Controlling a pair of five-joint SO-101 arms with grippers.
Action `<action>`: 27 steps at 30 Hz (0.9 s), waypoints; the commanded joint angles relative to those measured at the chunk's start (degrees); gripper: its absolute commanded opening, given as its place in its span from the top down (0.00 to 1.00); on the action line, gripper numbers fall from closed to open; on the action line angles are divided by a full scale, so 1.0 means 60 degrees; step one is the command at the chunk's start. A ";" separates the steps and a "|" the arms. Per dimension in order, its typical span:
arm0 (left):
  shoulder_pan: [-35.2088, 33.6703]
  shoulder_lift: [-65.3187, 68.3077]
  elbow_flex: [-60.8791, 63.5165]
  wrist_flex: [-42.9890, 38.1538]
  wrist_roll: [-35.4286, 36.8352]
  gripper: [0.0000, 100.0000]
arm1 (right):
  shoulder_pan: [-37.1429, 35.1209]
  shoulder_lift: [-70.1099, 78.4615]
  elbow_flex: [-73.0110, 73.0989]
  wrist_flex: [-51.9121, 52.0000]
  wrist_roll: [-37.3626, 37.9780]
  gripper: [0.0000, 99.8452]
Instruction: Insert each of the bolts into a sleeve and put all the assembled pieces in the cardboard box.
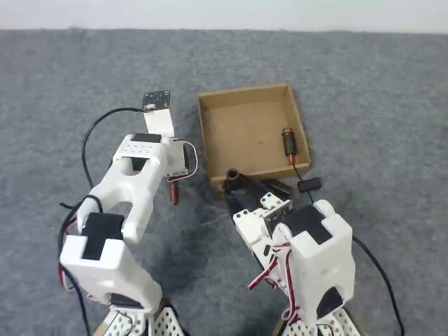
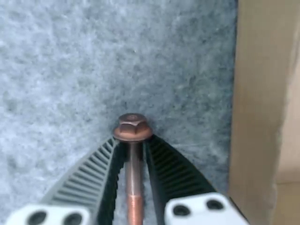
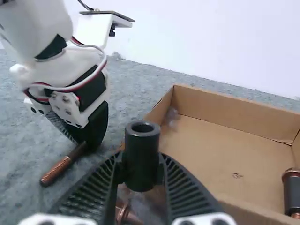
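L gripper (image 2: 133, 145) clenched on bolt (image 2: 133, 127); R gripper (image 3: 141, 161) grasping sleeve (image 3: 142, 136). Risk: axes misaligned, bolt jams at bore.

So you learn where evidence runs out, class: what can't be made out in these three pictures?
Left wrist view: the bolt, its threaded end cut off by the frame edge.
Right wrist view: the assembled piece in the cardboard box, cut by the frame edge.
Right wrist view: a copper part by the sleeve, mostly hidden by the right gripper.
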 commanded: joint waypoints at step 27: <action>-0.0161 -0.0601 -0.2029 -0.0117 -0.0088 0.99 | -0.0198 -0.0491 0.0190 -0.0242 0.0176 0.99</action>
